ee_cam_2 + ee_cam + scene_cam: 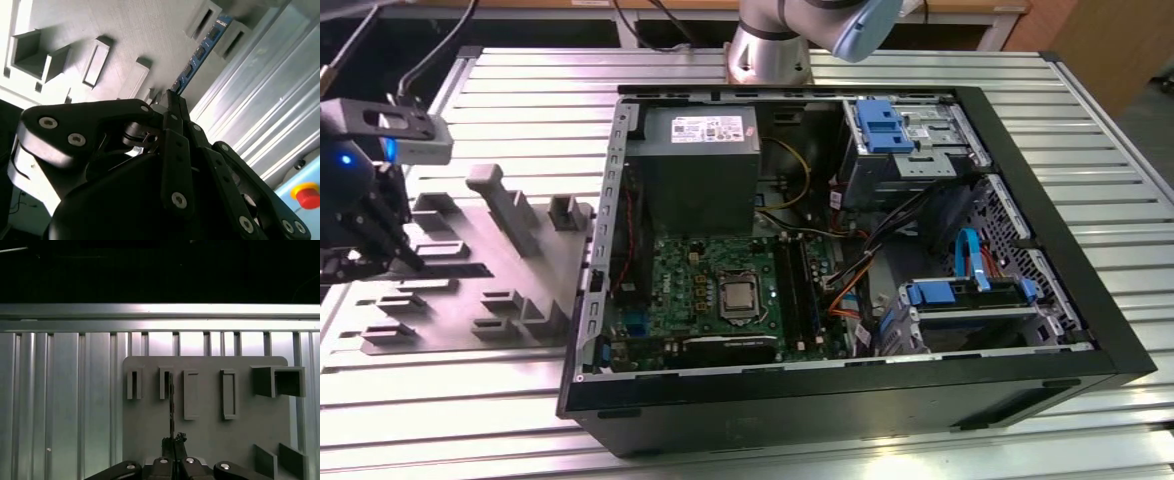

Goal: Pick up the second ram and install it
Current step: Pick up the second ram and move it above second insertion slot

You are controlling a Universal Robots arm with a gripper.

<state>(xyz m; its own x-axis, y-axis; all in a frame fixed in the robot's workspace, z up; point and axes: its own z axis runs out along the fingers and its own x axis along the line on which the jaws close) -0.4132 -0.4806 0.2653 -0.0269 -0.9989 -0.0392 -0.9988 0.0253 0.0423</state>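
So the gripper (pixel 173 441) had its fingers pinched narrow onto the second ram (pixel 202 47), gripping it by one end. The second wrist view was the good one here: you could see the stick's blue-green board with its row of black chips, running from the fingertips out to a pair of slotted blocks (pixel 222 27) on the grey fixture plate (pixel 130 30), its far end between them. I couldn't tell whether that end was sitting in the slots or just above them. In the first wrist view the same stick was edge-on, just a thin dark line over the plate, ending beside one of the slotted holders. The exterior view gave the bigger layout: the gripper sat at the exterior view's left, over the fixture plate on the slatted metal table (pixel 480 400), well apart from the open PC case (pixel 1107 340). Inside the case were the motherboard (pixel 694 270) with its CPU (pixel 738 297), the long black memory sockets (pixel 794 290) just beside it, and the power supply (pixel 698 150). The arm's base (pixel 771 50) stood behind the case.
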